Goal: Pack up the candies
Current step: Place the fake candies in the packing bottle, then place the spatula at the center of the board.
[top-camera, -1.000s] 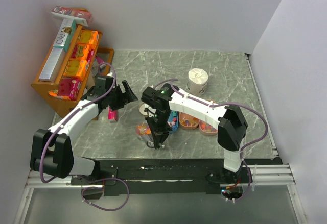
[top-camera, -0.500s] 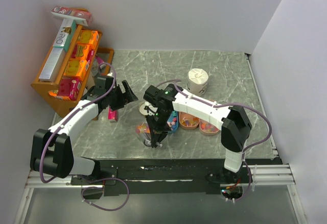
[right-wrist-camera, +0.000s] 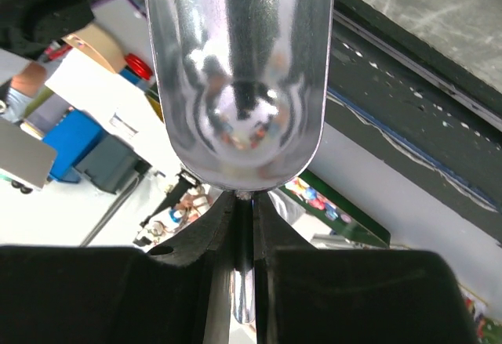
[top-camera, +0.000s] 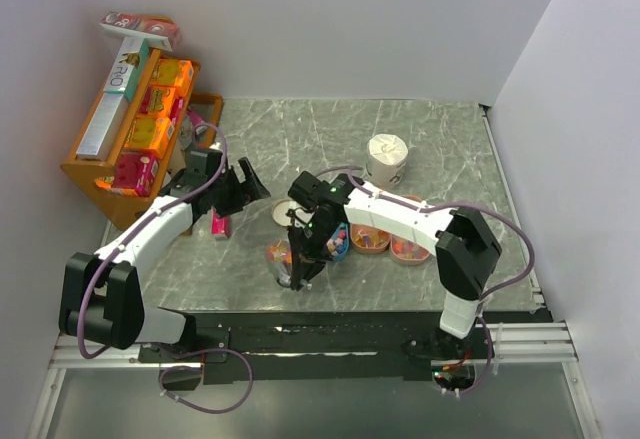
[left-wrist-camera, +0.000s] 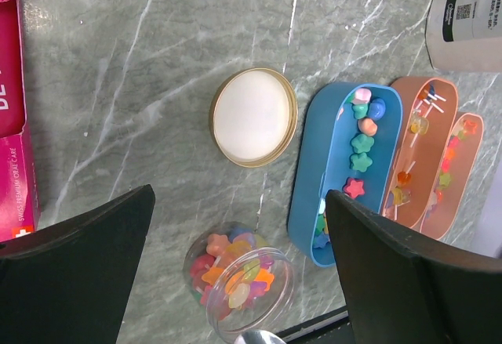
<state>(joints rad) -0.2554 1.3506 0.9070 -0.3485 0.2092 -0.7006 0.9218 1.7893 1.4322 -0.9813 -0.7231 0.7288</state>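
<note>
Two claws: right claw [right-wrist-camera: 243,226] clenched on a spoon [right-wrist-camera: 235,77], left claw [left-wrist-camera: 239,199] spread wide, grasping nothing.
One clear jar [left-wrist-camera: 271,301] of candies [left-wrist-camera: 227,269] just beside the spoon tip; more candies in one blue tray [left-wrist-camera: 307,203] and two orange trays [left-wrist-camera: 394,124]; one lid [left-wrist-camera: 252,117] apart. Candies too many to count; jar partly hidden behind the right claw from above; spoon's load hard to make out.

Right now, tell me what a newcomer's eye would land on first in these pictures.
The brightest thing is the clear jar of mixed-colour candies at the near middle of the table, its cream lid lying on the table beyond it. Just right, a blue tray holds star-shaped sweets. The right gripper is shut on a shiny metal spoon by the jar.
</note>
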